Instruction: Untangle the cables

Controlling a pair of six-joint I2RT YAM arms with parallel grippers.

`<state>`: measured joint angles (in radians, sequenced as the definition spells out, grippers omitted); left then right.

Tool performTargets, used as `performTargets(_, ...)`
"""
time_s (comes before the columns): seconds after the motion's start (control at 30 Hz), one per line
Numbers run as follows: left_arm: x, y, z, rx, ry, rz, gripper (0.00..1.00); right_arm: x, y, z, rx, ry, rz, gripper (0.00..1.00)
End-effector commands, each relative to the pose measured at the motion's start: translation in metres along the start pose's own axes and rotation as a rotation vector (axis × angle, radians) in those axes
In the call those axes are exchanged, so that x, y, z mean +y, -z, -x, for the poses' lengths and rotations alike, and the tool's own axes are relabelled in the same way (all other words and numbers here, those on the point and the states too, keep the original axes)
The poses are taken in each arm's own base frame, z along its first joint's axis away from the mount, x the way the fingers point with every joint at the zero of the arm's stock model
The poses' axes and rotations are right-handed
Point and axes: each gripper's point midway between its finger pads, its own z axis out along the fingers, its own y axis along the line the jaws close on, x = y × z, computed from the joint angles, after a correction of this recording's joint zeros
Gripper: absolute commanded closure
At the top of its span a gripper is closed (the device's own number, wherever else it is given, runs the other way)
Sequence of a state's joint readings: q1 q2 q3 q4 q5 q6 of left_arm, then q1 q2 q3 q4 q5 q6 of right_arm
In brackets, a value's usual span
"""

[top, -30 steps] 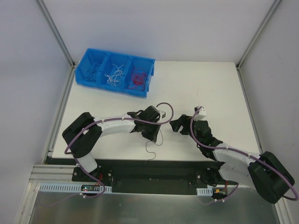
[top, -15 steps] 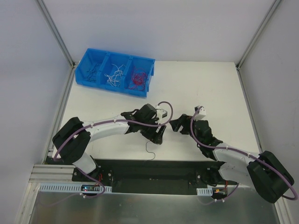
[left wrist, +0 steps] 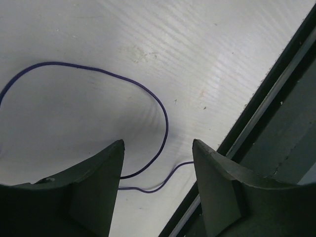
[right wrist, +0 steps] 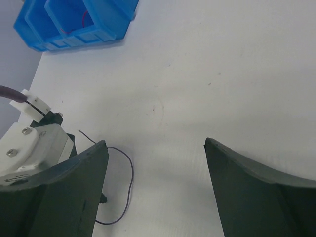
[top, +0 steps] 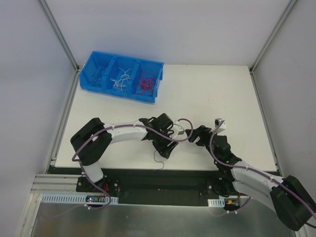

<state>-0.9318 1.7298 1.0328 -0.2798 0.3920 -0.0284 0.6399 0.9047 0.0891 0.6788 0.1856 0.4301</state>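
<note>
Now: hair-thin purple wire (left wrist: 166,121) loops on matte white table (left wrist: 148,39); left pincer (left wrist: 158,148), right pincer (right wrist: 154,143) agape.

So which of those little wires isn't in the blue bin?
The dark purple wire, lying loose on the table by the left gripper; the other wires sit in the blue bin's three compartments.

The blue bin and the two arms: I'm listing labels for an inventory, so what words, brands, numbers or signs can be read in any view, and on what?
No text can be read in any view.
blue bin: front panels blank, no writing.
left gripper and right gripper: plain dark fingers, no brand or number.
purple wire: no tag.
small boards at the arm bases: any markings too small to read.
</note>
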Motion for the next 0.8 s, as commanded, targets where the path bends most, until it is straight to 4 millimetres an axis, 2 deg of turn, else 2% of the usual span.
performTargets(0.0, 0.010, -0.004, -0.007, 0.048, -0.088, 0.100, 0.45, -0.003, 0.006, 0.028, -0.140, -0.039, -0.013, 0.18)
performTargets(0.1, 0.012, -0.006, -0.008, 0.052, -0.126, 0.157, 0.61, -0.006, 0.009, 0.031, -0.158, -0.042, -0.027, 0.18)
performTargets(0.23, 0.026, 0.009, 0.002, 0.002, -0.124, 0.285, 0.94, -0.005, 0.007, 0.029, -0.142, -0.041, -0.027, 0.18)
performTargets(0.27, 0.032, 0.014, 0.006, -0.015, -0.127, 0.324, 0.99, -0.005, 0.006, 0.028, -0.134, -0.039, -0.027, 0.19)
performTargets(0.43, 0.061, 0.062, 0.027, -0.120, -0.160, 0.556, 1.00, -0.005, 0.006, 0.027, -0.130, -0.041, -0.029, 0.19)
performTargets(0.5, 0.079, 0.092, 0.038, -0.183, -0.125, 0.671, 1.00, -0.006, 0.006, 0.027, -0.134, -0.043, -0.029, 0.18)
performTargets(0.57, 0.107, 0.128, 0.045, -0.256, -0.028, 0.807, 1.00, -0.006, 0.006, 0.028, -0.134, -0.043, -0.031, 0.19)
performTargets(0.67, 0.158, 0.197, 0.055, -0.415, 0.219, 0.987, 1.00, -0.005, 0.005, 0.027, -0.127, -0.042, -0.027, 0.19)
performTargets(0.77, 0.209, 0.266, 0.057, -0.584, 0.466, 1.125, 1.00, -0.005, 0.004, 0.026, -0.120, -0.042, -0.029, 0.19)
